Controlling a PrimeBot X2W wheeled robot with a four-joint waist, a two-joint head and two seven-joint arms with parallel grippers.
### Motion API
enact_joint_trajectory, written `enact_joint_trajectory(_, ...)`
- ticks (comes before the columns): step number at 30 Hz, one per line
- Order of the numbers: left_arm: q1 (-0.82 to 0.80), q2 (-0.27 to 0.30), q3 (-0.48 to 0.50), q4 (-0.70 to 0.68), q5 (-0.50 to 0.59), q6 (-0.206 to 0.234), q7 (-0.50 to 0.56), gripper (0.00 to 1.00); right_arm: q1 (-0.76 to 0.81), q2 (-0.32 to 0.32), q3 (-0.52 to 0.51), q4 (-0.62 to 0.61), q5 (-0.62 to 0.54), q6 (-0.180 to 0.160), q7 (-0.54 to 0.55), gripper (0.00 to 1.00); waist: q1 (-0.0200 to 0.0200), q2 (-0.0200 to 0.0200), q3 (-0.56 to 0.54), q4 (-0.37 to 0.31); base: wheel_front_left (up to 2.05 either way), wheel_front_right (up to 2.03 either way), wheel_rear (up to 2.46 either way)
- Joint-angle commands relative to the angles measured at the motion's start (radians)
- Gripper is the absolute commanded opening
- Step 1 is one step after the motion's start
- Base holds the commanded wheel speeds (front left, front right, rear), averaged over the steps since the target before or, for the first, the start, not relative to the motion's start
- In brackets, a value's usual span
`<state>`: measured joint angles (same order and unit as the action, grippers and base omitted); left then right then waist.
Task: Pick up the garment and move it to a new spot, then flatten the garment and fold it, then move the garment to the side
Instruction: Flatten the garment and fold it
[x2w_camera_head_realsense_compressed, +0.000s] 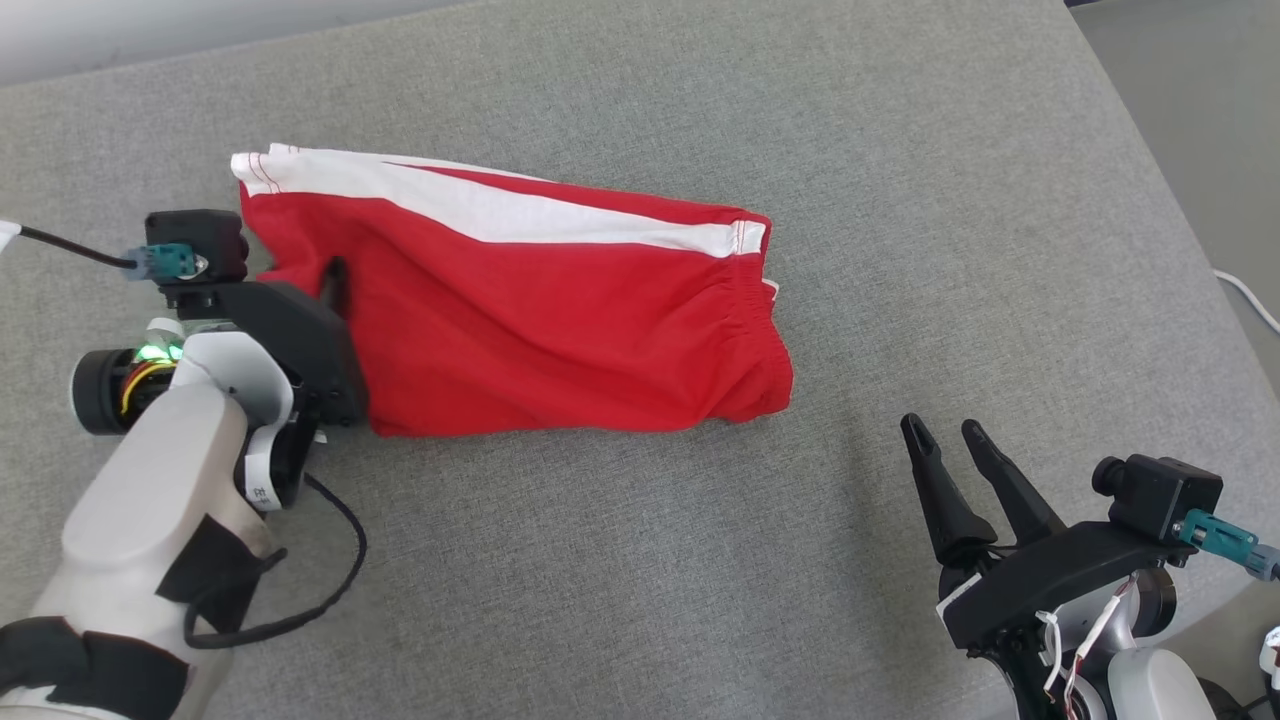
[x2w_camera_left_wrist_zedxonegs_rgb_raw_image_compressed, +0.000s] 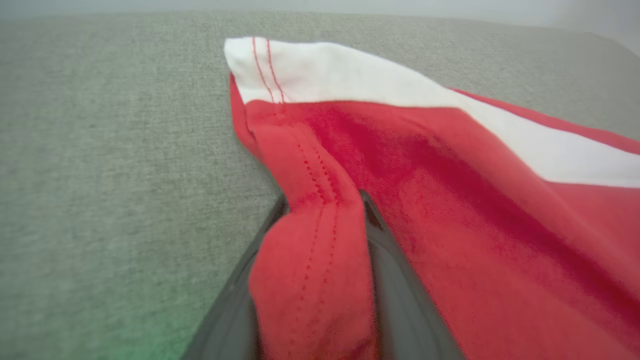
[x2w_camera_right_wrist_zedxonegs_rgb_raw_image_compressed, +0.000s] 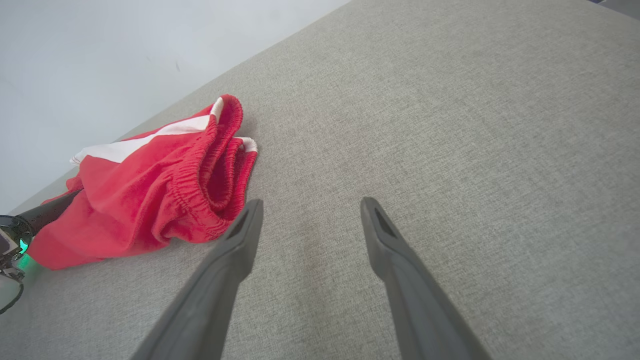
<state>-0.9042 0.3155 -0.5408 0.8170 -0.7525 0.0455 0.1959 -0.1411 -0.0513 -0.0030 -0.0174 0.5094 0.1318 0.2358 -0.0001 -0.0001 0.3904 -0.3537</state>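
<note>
Shorts (x2w_camera_head_realsense_compressed: 560, 320), red, white stripe: hem pinched in left gripper (x2w_camera_left_wrist_zedxonegs_rgb_raw_image_compressed: 324, 199). Right gripper (x2w_camera_head_realsense_compressed: 943, 428): spread, empty, shorts well left.

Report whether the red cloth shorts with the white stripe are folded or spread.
Folded in half: the red shorts lie doubled, waistband layers stacked, slightly rumpled.

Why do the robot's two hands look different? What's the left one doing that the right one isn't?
The left gripper has a fold of the red shorts between its fingers; the right gripper has its fingers spread with nothing between them. The left gripper is at the shorts' hem end; the right gripper sits apart from them, over the bare grey surface. Both have two long dark fingers.
</note>
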Motion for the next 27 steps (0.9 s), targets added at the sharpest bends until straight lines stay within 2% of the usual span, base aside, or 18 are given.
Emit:
enact_joint_trajectory(1, 0.061, -0.028, -0.025, 0.015, -0.017, -0.007, 0.032, 0.00, -0.001, 0.002, 0.003, -0.002, 0.003, -0.002, -0.005, 1.00, 0.0001, 0.0001, 0.002, 0.002, 0.00, 0.00, 0.00)
enact_joint_trajectory(4, 0.068, -0.024, -0.023, 0.008, -0.017, -0.004, 0.020, 0.00, -0.005, 0.002, 0.006, -0.004, -0.001, -0.002, -0.002, 1.00, 0.0001, 0.0001, 0.005, 0.009, 0.00, 0.00, 0.00)
enact_joint_trajectory(12, 0.109, -0.005, 0.020, -0.023, -0.028, 0.054, -0.070, 0.00, -0.008, 0.002, -0.006, -0.005, -0.021, -0.002, 0.008, 1.00, 0.0001, 0.0001, -0.030, 0.055, 0.00, 0.00, 0.00)
enact_joint_trajectory(16, 0.190, -0.012, 0.046, -0.072, -0.052, 0.069, -0.137, 0.00, 0.003, 0.001, -0.019, -0.009, -0.038, -0.002, 0.022, 1.00, 0.0001, 0.0001, -0.072, 0.085, 0.00, 0.00, 0.00)
enact_joint_trajectory(20, 0.285, -0.018, 0.071, -0.136, -0.074, 0.103, -0.197, 0.00, 0.023, 0.001, -0.034, -0.018, -0.051, -0.002, 0.039, 1.00, 0.0001, 0.0001, -0.117, 0.114, 0.00, 0.00, 0.00)
enact_joint_trajectory(27, 0.413, -0.032, 0.086, -0.254, -0.090, 0.151, -0.247, 0.00, 0.049, 0.002, -0.052, -0.029, -0.060, -0.002, 0.065, 1.00, 0.0001, 0.0001, -0.176, 0.147, 0.00, 0.00, 0.00)
